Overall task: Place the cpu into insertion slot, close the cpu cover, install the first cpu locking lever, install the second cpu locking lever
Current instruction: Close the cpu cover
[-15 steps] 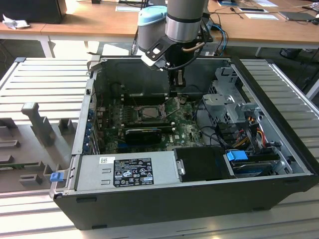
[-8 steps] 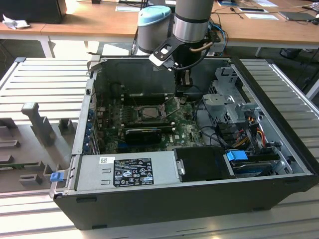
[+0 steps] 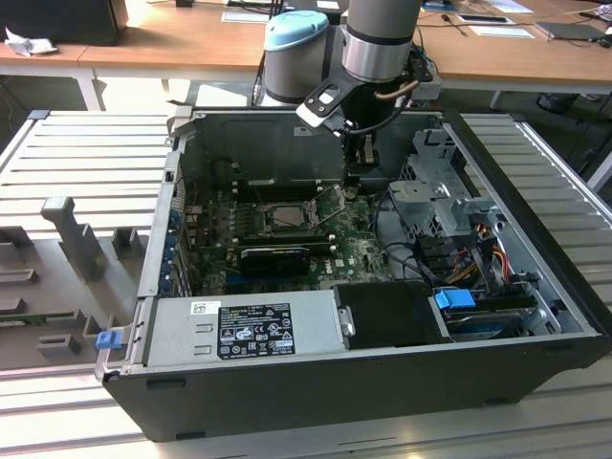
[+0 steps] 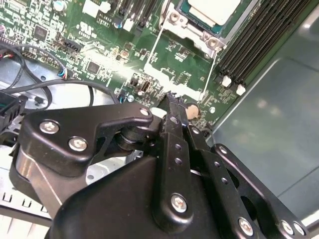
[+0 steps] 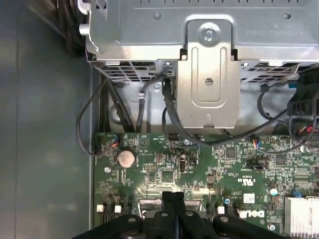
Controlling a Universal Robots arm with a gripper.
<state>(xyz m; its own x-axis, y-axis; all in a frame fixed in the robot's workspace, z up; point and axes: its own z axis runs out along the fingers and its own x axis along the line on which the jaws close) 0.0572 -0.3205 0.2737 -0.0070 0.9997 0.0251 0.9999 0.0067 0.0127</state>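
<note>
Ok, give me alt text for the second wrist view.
The shut black gripper hangs over a green motherboard. Beyond it the silver cpu sits in a metal frame, two thin wire levers beside it.

The label [image 3: 253,330] on the power supply [image 3: 182,337] carries print too small to read
</note>
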